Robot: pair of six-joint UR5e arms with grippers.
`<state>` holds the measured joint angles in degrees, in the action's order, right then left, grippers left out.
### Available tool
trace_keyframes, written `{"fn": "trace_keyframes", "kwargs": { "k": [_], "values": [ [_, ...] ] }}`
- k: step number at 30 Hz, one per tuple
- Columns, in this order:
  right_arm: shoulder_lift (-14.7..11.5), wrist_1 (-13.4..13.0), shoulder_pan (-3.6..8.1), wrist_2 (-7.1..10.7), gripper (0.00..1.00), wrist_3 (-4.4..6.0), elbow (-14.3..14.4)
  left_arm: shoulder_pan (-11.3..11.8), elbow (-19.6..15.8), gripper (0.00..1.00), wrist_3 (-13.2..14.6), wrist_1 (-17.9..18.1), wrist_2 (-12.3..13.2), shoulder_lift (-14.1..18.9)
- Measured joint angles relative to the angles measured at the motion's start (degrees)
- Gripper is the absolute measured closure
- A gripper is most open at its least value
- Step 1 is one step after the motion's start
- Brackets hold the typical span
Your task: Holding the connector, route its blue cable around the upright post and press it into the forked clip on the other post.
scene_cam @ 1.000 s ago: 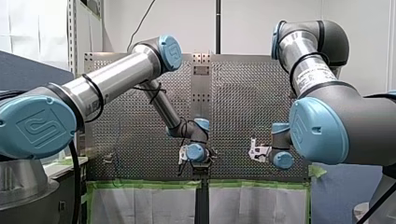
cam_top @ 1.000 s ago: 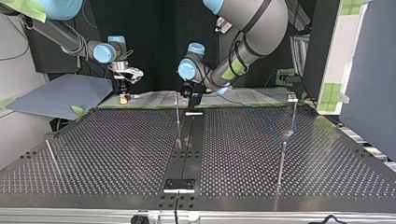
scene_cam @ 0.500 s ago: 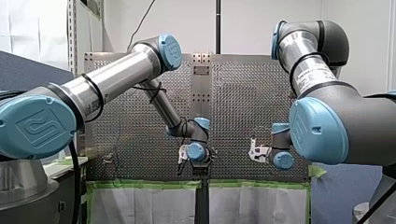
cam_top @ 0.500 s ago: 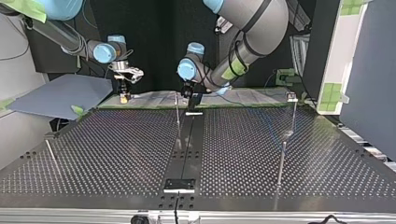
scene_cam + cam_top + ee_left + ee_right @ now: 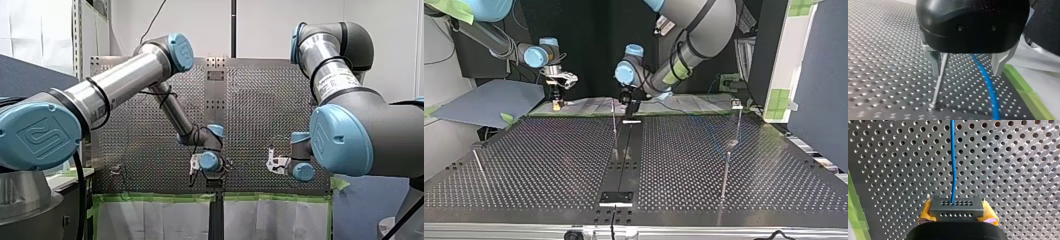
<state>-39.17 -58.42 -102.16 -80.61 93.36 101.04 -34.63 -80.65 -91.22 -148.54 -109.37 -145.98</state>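
Note:
My right gripper (image 5: 957,217) is shut on the grey connector (image 5: 957,207), its yellow pads (image 5: 926,213) at both sides. The blue cable (image 5: 953,160) leaves the connector and runs ahead over the perforated plate. In the left wrist view my left gripper (image 5: 966,73) is open, its metal fingers (image 5: 1000,62) set wide just above the plate. A thin upright post (image 5: 940,77) stands just inside one finger, and the blue cable (image 5: 988,85) passes between the fingers. In the top view my left gripper (image 5: 630,109) hangs by the middle post (image 5: 614,125), with my right gripper (image 5: 556,102) to its left.
More thin posts stand at the top view's right (image 5: 725,175), one with a clip head (image 5: 737,105), and a leaning one at the left (image 5: 479,165). Green tape (image 5: 1025,92) edges the plate (image 5: 549,160) beside my left gripper. A grey board (image 5: 484,102) lies beyond the plate's left corner.
My left arm has shifted slightly, its gripper edging towards the top view's right by the middle post. My right arm with the connector has stayed still.

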Motion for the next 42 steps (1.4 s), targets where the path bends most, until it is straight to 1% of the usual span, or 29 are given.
{"fn": "trace_keyframes", "kwargs": {
  "k": [2, 5, 8, 13, 17, 22, 27, 42],
  "values": [
    [0.0, 0.0, -0.02, 0.0, 0.69, 0.0, 0.0, 0.0, -0.9, 0.0, -0.5, 0.7, 0.4, 0.9],
    [0.0, 0.0, -0.02, 0.0, 0.69, 0.0, 0.0, -0.2, -1.9, 0.0, -0.4, 0.7, 1.3, 1.8],
    [0.0, 0.2, -0.02, 0.0, 0.69, -0.05, 0.0, -0.4, -2.3, 0.0, 0.0, -0.3, 2.4, 2.1],
    [0.0, 0.3, -0.01, 0.0, 0.69, -0.08, 0.0, -0.6, -2.4, 0.0, 0.6, -2.0, 3.1, 2.1],
    [0.0, 0.3, -0.01, 0.0, 0.69, -0.05, 0.0, -0.9, -2.9, 0.0, 0.7, -2.5, 3.2, 2.5],
    [0.0, 0.2, 0.02, 0.0, 0.69, -0.01, 0.0, -1.2, -4.8, 0.0, 0.8, -1.8, 3.2, 3.9],
    [0.0, 0.1, 0.03, 0.0, 0.69, 0.02, 0.0, -1.7, -6.0, 0.0, 0.9, -1.4, 3.2, 4.3],
    [0.0, 0.2, 0.03, 0.59, 0.69, 0.31, 0.0, -3.9, -8.8, 0.0, 0.9, -0.1, 1.8, 5.7]
  ]
}}
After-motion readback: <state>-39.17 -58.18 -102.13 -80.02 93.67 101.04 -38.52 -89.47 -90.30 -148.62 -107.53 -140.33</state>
